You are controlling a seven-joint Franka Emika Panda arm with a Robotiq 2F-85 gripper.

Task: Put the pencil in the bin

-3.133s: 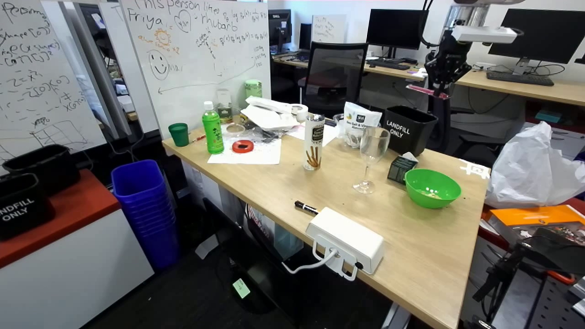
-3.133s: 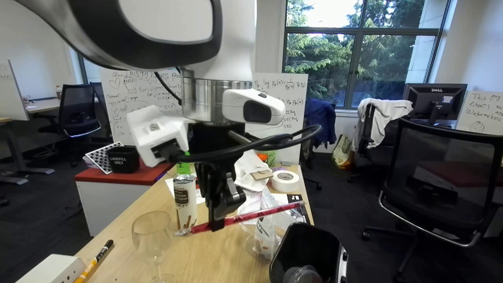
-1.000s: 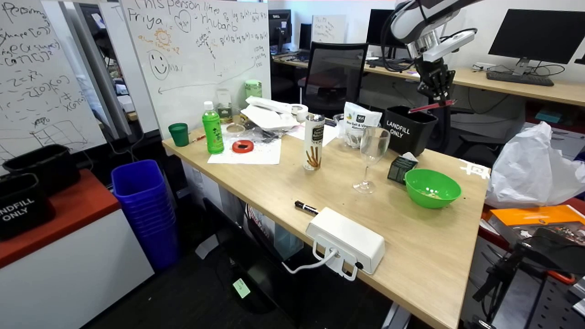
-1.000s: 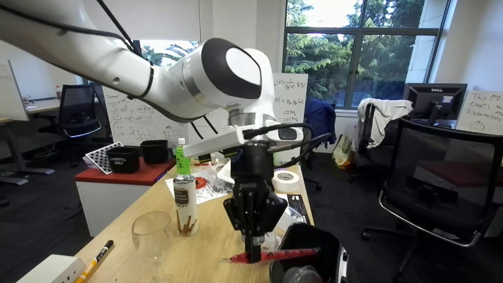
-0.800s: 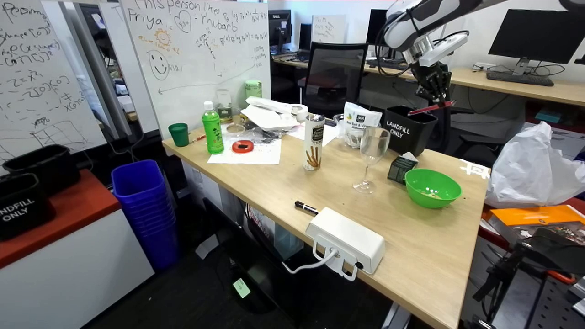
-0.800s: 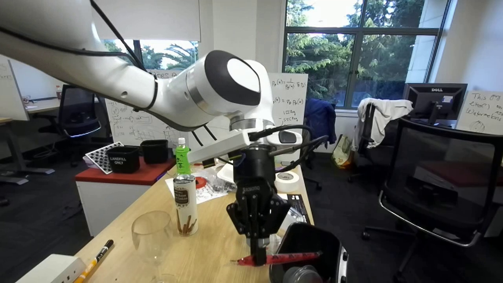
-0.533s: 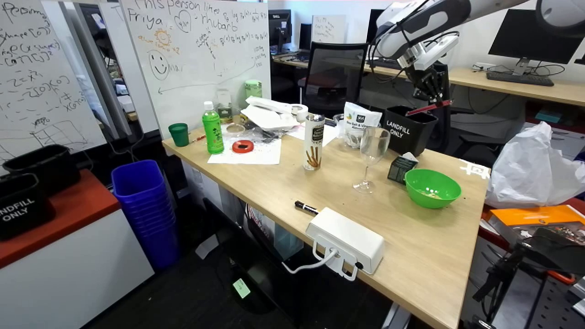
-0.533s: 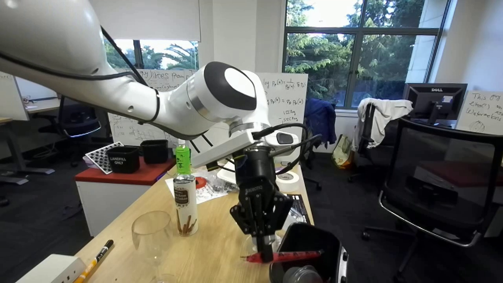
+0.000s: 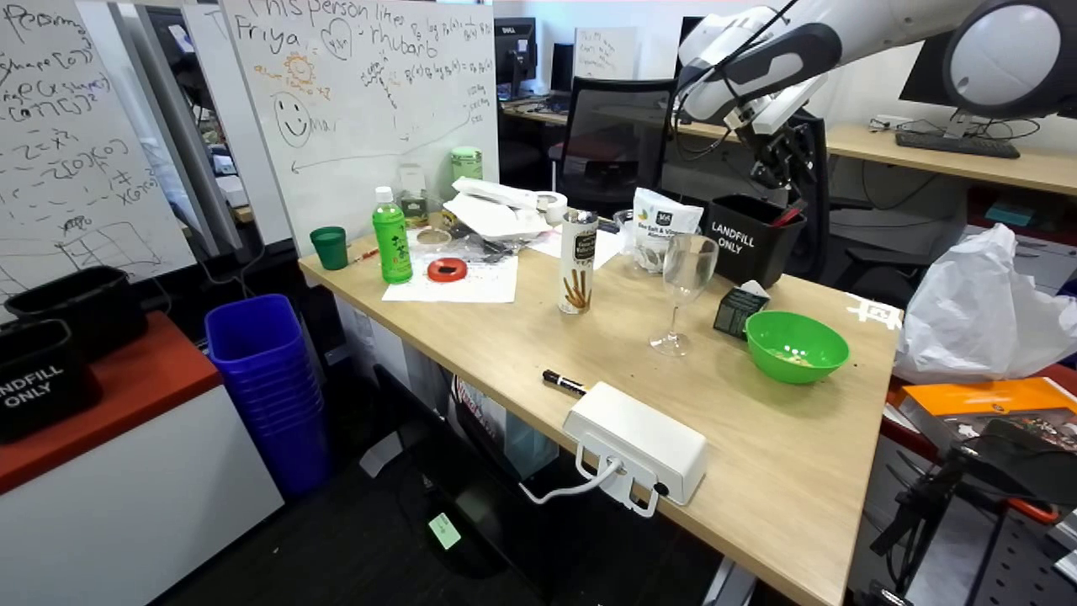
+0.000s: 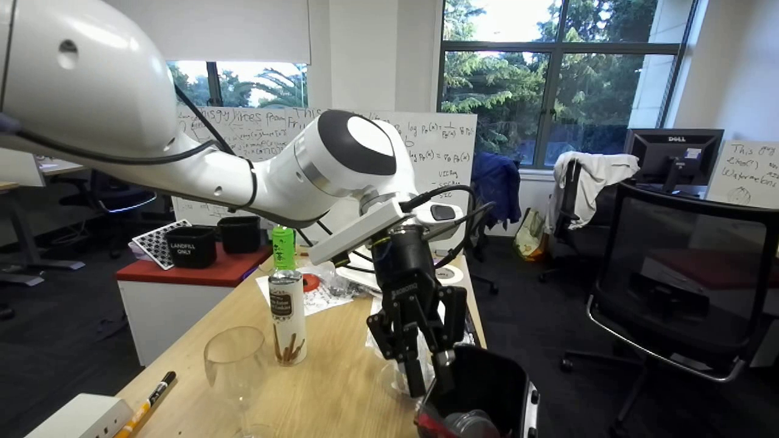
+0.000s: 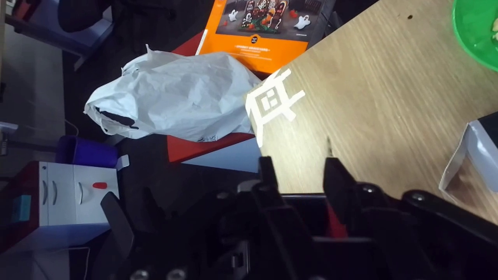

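Red pencil (image 9: 788,214) tilted at blk bin's (image 9: 755,257) mouth, end effector (image 10: 431,378) above w/ jaws apart

Smooth plastic bin (image 9: 757,259) – grained wood tabletop (image 9: 799,446) – crinkled plastic bag (image 11: 186,93).

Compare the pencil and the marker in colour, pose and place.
Colour: the pencil is red, while the marker is black and orange.
Pose: the pencil slants, while the marker lies flat on the table.
Place: the pencil is at the mouth of the black bin, the marker beside the white power strip.
Shared: both look slender, though part of the pencil is hidden.
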